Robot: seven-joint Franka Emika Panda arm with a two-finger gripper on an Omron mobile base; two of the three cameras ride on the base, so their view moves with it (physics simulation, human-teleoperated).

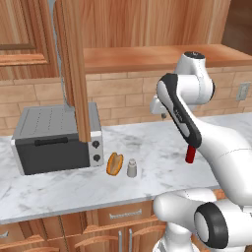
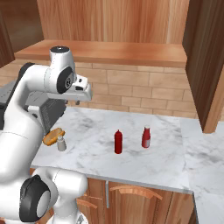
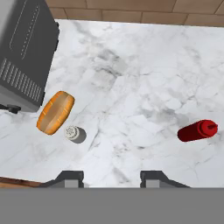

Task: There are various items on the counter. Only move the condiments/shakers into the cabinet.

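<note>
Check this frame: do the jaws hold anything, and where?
Nothing is held. The gripper hangs above the counter with its jaws bare; no item sits between them.

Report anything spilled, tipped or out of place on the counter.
Nothing stands out. The grey shaker and both red bottles stand upright on the counter, the bun lies beside the shaker, and no spill shows.

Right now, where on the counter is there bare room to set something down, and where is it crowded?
Widest bare marble: between the shaker and the nearer red bottle, back to the brick wall. More lies right of the second bottle, toward the counter corner. Crowded: left end, where the bun and shaker sit close together, right by the toaster oven.
</note>
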